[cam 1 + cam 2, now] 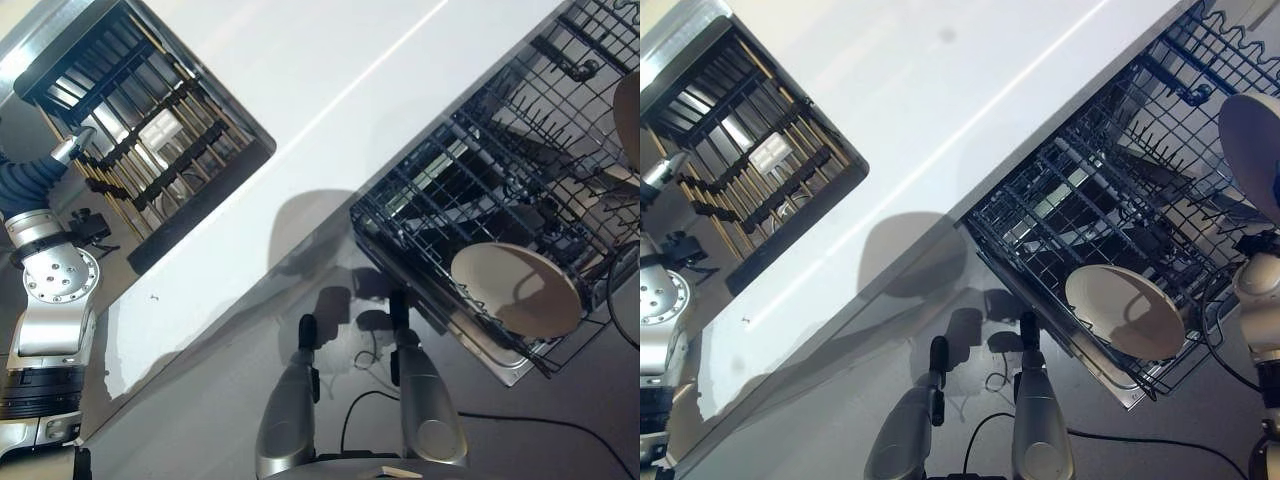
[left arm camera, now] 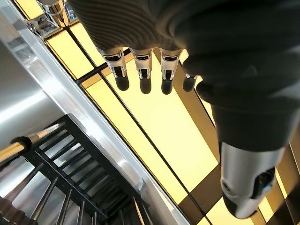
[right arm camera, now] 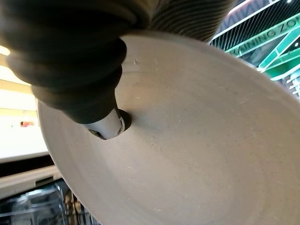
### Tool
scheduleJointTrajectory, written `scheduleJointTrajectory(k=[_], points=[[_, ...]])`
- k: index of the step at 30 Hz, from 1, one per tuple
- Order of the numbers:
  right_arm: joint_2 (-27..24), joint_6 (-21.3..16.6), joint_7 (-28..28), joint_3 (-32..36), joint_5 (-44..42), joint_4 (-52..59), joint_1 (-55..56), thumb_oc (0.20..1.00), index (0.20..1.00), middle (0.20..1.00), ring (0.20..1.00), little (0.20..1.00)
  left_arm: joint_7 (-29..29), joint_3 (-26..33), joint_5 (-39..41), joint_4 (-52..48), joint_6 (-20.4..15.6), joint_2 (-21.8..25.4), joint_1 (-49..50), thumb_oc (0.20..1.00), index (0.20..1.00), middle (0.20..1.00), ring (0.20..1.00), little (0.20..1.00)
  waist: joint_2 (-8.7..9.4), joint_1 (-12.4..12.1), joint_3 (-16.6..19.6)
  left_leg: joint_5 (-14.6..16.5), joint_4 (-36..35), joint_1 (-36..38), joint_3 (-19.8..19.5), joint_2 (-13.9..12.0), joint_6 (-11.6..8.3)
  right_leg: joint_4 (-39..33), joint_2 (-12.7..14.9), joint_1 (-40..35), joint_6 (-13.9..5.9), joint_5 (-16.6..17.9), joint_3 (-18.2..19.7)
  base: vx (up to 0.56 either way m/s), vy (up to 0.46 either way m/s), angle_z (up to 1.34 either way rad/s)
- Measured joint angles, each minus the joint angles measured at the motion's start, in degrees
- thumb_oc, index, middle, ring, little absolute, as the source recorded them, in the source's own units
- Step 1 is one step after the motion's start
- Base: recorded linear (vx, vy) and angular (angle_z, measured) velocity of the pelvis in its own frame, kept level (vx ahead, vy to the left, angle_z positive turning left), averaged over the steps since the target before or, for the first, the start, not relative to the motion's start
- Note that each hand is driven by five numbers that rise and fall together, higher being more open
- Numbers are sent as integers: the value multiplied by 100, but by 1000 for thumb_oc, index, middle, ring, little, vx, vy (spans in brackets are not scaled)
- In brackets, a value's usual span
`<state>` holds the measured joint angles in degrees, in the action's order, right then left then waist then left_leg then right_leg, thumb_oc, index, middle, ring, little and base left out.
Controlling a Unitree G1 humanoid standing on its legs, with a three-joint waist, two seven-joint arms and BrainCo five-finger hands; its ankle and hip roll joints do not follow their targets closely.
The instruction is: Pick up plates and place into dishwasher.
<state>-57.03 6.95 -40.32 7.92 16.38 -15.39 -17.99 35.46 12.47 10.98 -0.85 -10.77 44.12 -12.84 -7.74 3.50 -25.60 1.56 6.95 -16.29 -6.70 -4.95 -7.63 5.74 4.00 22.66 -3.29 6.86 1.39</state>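
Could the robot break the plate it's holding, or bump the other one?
It might. The right hand seems to pinch the held plate mostly with its thumb on the face, so the plate could slip and fall onto the wire rack. Another plate already stands near the rack's front edge, so the two could knock together if the held one comes down there. The rack's upright prongs could also catch the plate's rim and tip it.
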Motion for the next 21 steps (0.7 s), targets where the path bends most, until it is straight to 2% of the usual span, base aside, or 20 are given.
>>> scheduleJointTrajectory(k=[6,10,21], points=[[-36,-67,730,-299,-25,-127,-37,200,200,200,200,200,-8,-1,0,37,27,102,-90,1000,1000,1000,1000,1000,-33,6,-109,-16,16,-44,26,13,-3,63,7,82,1,0,35,0,-7,-1],[-36,-131,997,-355,-231,-197,-62,200,200,200,200,200,-10,-1,1,69,26,103,-109,1000,1000,1000,1000,1000,-90,-1,-155,-27,-1,-46,27,17,-2,72,16,99,1,1,35,0,0,0],[-49,-125,1408,-700,-138,-370,-622,200,200,200,200,200,-67,-15,-12,210,182,248,-527,1000,1000,1000,1000,1000,-87,-32,-205,-42,175,-360,6,18,-25,219,11,354,11,-1,-28,-31,-93,3]])
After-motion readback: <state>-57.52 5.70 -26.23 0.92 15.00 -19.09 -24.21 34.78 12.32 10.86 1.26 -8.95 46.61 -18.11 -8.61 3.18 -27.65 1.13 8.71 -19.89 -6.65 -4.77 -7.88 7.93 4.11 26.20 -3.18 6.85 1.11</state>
